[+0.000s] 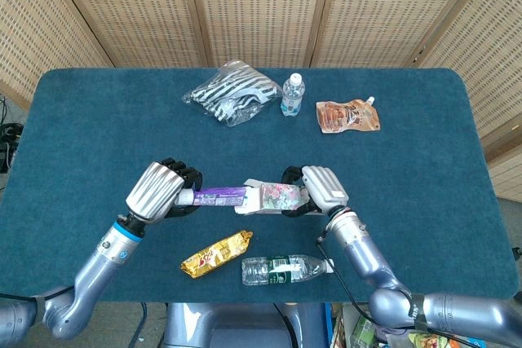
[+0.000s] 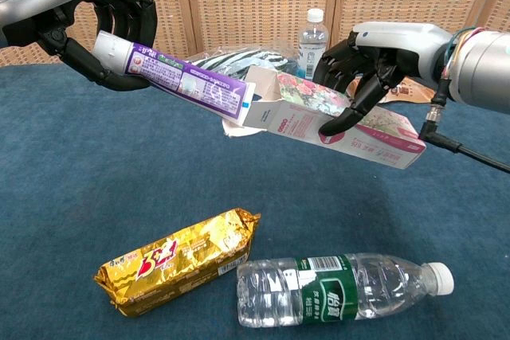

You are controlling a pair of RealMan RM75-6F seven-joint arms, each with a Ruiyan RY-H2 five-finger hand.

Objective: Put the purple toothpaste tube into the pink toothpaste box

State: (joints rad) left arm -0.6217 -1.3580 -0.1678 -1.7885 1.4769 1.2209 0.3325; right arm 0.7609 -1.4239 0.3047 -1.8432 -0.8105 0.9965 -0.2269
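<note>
**Tube at the mouth of the box, both held above the bench**

On the left we see our left hand (image 2: 103, 25) with its fingers (image 2: 131, 5) curled round the cap end of the purple tube (image 2: 179, 81), holding it clear of the bench (image 2: 96, 181). The cap sits inside the grasp; the rest of the tube juts out to the right of the fingers, sloping slightly downward in the chest view.

The flat tail of the tube meets the open flaps of the pink box (image 2: 335, 121). From the head view the tail (image 1: 236, 195) lies right at the box (image 1: 273, 197) opening; we cannot tell whether it has entered or only touches the flaps.

Further right, our right hand (image 2: 374, 57) grips the box from above, its dark fingers (image 2: 351, 109) wrapped over the flowered top and down the near side. The box is lifted off the bench and tilted, its open end toward the tube and higher than its closed end.

Below the two hands, on the bench, lie a gold snack bar (image 2: 179, 260) and, just to its right, a clear bottle (image 2: 343, 288) on its side with a green label. At the far edge in the head view sit a striped bag (image 1: 232, 91), a small upright bottle (image 1: 292, 94) beside it, and a brown pouch (image 1: 347, 116) further right.
</note>
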